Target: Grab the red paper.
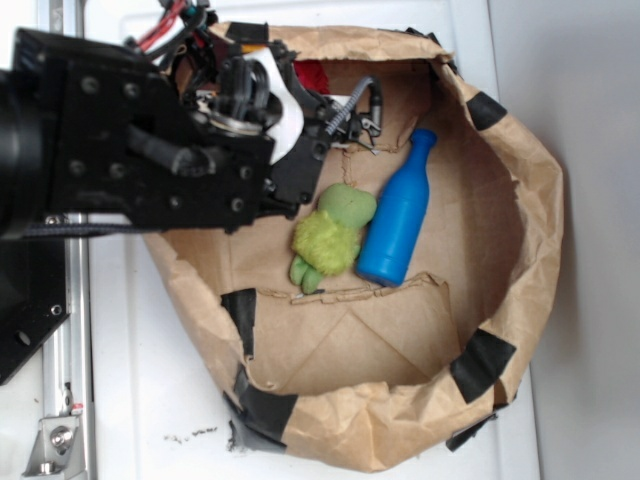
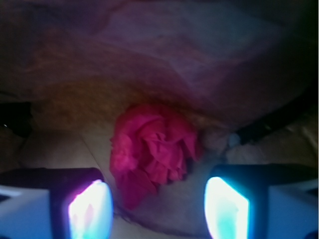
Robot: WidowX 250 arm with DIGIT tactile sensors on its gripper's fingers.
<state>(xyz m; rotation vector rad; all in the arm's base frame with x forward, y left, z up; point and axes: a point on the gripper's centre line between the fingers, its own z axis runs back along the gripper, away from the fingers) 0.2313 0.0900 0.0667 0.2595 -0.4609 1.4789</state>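
While spread, end effector (image 2: 157, 209) faces red paper (image 2: 154, 154).

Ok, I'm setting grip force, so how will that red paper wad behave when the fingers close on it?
The red paper looks like thin crumpled tissue, so it will probably compress and give rather than resist. Its loose folds suggest it is very light and may shift if nudged. It seems unlikely to roll. The gripper stands open with the wad ahead of its fingers.
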